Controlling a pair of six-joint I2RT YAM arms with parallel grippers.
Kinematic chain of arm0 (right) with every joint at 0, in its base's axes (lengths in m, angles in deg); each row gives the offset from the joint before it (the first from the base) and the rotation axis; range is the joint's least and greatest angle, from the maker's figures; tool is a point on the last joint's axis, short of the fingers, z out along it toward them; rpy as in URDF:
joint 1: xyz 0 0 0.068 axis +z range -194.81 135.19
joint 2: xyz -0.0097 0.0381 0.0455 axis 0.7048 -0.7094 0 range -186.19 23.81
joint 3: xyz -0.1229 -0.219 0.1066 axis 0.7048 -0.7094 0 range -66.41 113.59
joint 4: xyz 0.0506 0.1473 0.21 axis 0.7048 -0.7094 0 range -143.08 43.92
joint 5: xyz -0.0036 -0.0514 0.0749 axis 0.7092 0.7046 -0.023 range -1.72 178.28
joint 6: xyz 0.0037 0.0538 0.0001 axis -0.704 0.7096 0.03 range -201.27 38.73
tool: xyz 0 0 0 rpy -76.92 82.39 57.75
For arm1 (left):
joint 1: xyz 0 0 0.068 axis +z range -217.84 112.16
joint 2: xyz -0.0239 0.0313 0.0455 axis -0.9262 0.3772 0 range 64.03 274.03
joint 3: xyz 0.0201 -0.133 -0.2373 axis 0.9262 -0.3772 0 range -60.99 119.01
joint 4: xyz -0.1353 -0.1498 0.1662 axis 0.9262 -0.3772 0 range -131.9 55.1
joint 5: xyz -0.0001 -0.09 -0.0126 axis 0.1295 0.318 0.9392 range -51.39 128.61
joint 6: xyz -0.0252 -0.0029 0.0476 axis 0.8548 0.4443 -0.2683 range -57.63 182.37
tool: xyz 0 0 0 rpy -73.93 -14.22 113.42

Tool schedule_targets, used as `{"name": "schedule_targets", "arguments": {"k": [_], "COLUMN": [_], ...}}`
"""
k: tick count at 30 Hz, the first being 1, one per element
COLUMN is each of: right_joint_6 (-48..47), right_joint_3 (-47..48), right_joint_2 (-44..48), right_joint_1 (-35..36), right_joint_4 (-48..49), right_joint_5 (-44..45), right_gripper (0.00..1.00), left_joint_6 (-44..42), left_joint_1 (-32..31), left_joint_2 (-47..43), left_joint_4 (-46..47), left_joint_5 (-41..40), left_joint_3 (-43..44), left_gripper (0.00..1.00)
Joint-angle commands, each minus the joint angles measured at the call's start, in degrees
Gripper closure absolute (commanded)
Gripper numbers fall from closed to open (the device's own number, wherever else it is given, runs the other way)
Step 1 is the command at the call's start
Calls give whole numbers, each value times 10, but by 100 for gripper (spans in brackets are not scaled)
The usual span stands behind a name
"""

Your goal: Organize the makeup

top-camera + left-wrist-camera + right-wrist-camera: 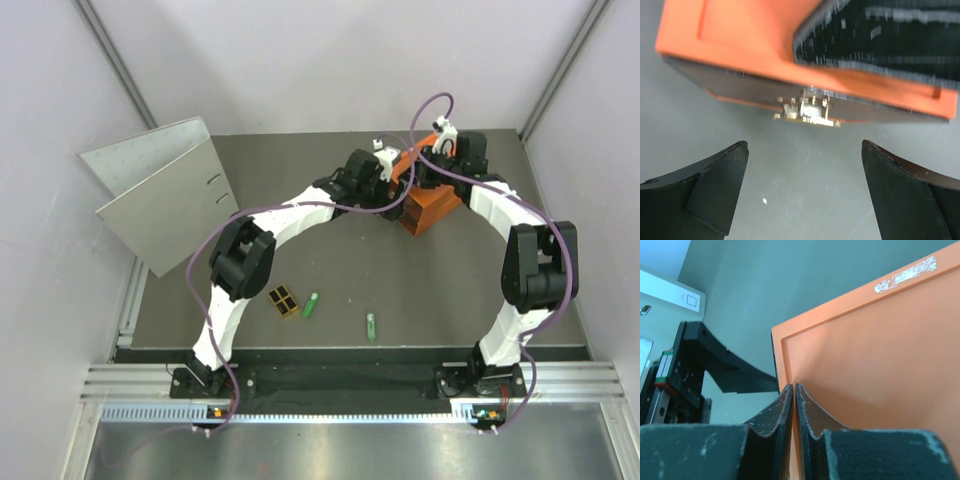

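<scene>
Arms hid most of orange box (435,210), upper right. Left gripper (804,144) gaped; right gripper (794,388) closed, empty. I logged left green stick (310,305) slanting up-right, right green stick (371,326) near-vertical.

Top view: box (435,208) partly covered by L arm (350,185) & R arm (455,160), upper centre-right; sticks (310,305) & palette (285,301) too small for detail. L wrist: box blurred, cut by top edge, metal knob (807,111) smeared. R wrist: box runs off right edge; L gripper cut at left.
</scene>
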Motion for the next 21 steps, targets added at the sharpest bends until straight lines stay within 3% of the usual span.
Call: {"name": "schedule_targets", "arguments": {"k": [1, 4, 9, 11, 14, 18, 21], "right_joint_6": [-45, -46, -50, -50, -49, -51, -50], "right_joint_3": [-50, -49, -47, -47, -50, -54, -56], "right_joint_2": [-77, -82, -78, -77, -77, -76, -75], "right_joint_1": [-2, -1, -1, -1, -1, -1, -1], "right_joint_4": [-196, -196, -203, -203, -201, -200, -200], "right_joint_5": [77, 76, 78, 78, 78, 78, 78], "right_gripper": [91, 91, 91, 91, 91, 91, 91], "left_joint_6": [-13, 0, 56, 69, 70, 55, 43], "left_joint_1": [-4, -4, -1, -1, 0, -1, -1], "left_joint_2": [-56, -52, -49, -46, -40, -42, -49], "left_joint_4": [-18, -19, 28, 38, 44, 84, 118], "left_joint_5": [-9, 16, 69, 82, 74, 47, 27], "left_joint_3": [-15, -28, -70, -77, -87, -110, -142], "left_gripper": [1, 1, 28, 35, 35, 25, 23]}}
